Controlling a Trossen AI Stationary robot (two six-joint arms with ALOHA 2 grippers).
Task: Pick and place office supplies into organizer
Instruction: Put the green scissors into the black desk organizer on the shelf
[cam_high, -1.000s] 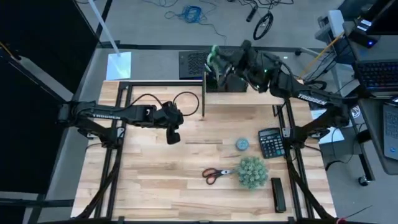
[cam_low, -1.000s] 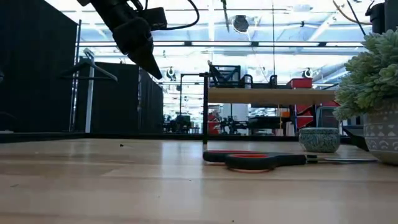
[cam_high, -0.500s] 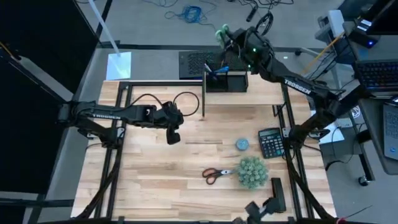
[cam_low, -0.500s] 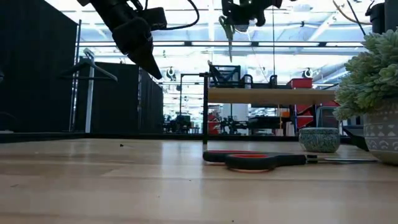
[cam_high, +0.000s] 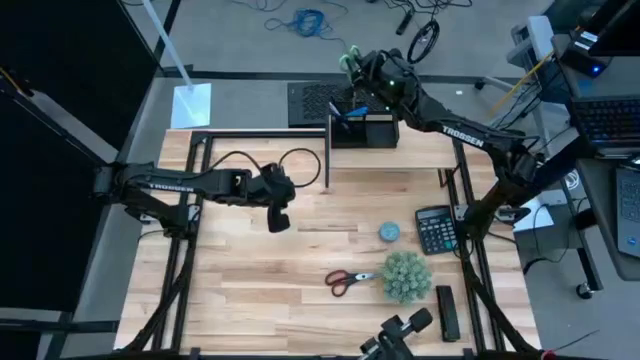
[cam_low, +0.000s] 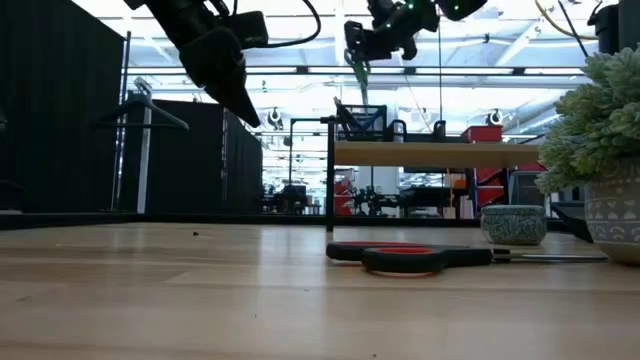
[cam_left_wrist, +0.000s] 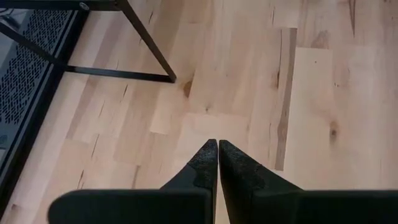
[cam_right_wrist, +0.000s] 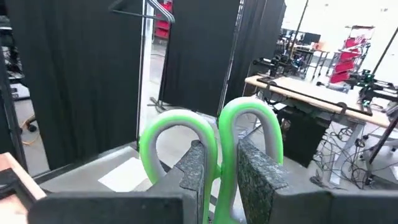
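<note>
Claw of the right arm (cam_right_wrist: 217, 171) is seen closed on a pair of green-handled scissors (cam_right_wrist: 211, 134), the fingers pinched on the stems just below the two loops. In the high view this right claw (cam_high: 357, 68) is held above the back of the bench (cam_high: 250, 260), over the black mesh organizer (cam_high: 365, 130), in which a blue pen (cam_high: 348, 112) is already stood. Whether the blades are inside a compartment cannot be told.

Scissors are judged light and stiff, with smooth plastic loops likely to slip or swivel; a hold at the neck of the handles, as taken here, is judged soundest, blades hung down.

Left claw (cam_left_wrist: 216, 163) is held shut and empty above bare wood at mid-bench.

Red-handled scissors (cam_high: 347, 281) are lying flat near the front, beside a potted plant (cam_high: 406, 276); a hold across the pivot would be judged best. A small blue-grey disc (cam_high: 389, 231) is set next to a calculator (cam_high: 434, 229): low, round, probably awkward to pinch.
</note>
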